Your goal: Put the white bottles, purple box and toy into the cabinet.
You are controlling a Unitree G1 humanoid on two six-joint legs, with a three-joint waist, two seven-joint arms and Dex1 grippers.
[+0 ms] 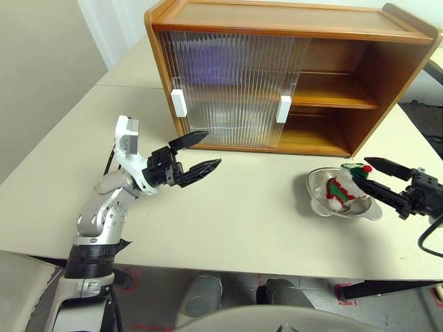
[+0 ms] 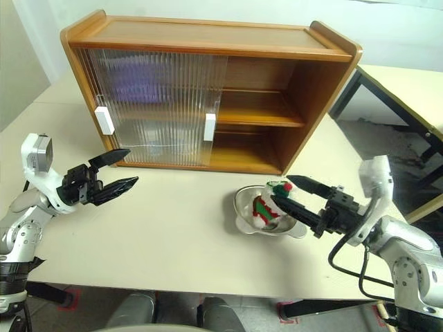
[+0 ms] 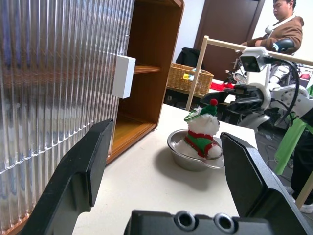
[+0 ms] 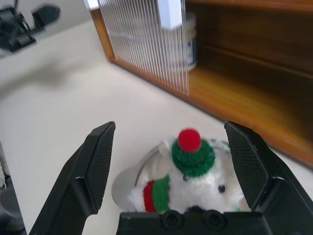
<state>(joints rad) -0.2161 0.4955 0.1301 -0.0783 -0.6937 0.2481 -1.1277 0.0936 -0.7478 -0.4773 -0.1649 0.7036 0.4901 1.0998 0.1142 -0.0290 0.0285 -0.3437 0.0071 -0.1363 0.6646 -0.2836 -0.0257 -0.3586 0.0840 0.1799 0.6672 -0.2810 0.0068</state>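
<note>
On a pale counter (image 1: 228,221) stands the honey-brown cabinet (image 2: 208,34), its ribbed doors slid to the left so the right half lies open, and we see a white bottle (image 4: 188,41) already on the bottom shelf behind the door. The toy (image 2: 266,205) sits in a steel bowl (image 2: 243,223) just before that opening. Our right end effector (image 2: 294,192) reaches level with open, empty fingers straddling the bear, apparently ready to grasp it, while our left end effector (image 1: 197,153) hovers open and empty near the closed doors.
</note>
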